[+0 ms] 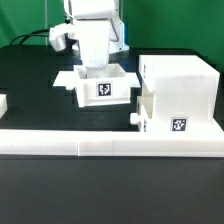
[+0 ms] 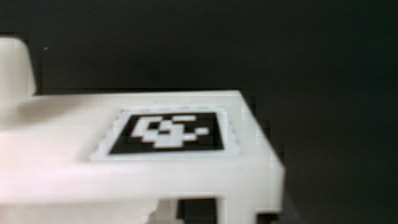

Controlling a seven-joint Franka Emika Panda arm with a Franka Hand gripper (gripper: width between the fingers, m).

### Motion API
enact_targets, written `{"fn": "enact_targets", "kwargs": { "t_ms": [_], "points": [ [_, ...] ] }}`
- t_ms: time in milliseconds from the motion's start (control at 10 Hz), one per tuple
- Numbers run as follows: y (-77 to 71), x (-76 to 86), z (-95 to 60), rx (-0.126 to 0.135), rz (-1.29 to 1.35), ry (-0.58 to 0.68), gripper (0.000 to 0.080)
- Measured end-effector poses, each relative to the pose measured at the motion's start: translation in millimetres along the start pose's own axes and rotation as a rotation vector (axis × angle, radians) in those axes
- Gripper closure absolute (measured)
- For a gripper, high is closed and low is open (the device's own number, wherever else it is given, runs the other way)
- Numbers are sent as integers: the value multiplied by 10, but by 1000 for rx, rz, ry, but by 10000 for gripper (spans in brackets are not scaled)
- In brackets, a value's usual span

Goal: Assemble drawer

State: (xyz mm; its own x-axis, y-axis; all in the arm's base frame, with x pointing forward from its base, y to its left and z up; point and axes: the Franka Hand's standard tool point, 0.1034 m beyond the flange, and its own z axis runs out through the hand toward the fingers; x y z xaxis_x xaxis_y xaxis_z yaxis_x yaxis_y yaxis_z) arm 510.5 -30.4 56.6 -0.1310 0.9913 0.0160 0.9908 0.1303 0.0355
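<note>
A small white drawer tray (image 1: pixel 100 88) with a square tag on its near face is held up above the black table in the middle. My gripper (image 1: pixel 92 68) reaches straight down into it at its far wall. In the wrist view the tray's tagged white face (image 2: pixel 169 133) fills the lower left of the frame, and my gripper (image 2: pixel 233 212) shows only as two dark tips at the edge with a strip of white wall between them, so it looks shut on that wall. The large cubic casing (image 1: pixel 180 92) stands at the exterior view's right, with a knob (image 1: pixel 133 118) on its left side.
A long low white border wall (image 1: pixel 110 148) runs along the near edge of the table. A small white piece (image 1: pixel 3 103) shows at the exterior view's left edge. The casing stands close beside the tray, with a narrow gap between them.
</note>
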Motion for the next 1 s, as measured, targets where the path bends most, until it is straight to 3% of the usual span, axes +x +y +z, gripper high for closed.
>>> {"fn": "enact_targets", "kwargs": {
  "t_ms": [100,500,1000],
  "points": [
    [35,65,15,-1,-27,-3,755],
    [11,34,31,3,-17,-3,755],
    [170,185,26,-16,177,1,755]
  ]
}}
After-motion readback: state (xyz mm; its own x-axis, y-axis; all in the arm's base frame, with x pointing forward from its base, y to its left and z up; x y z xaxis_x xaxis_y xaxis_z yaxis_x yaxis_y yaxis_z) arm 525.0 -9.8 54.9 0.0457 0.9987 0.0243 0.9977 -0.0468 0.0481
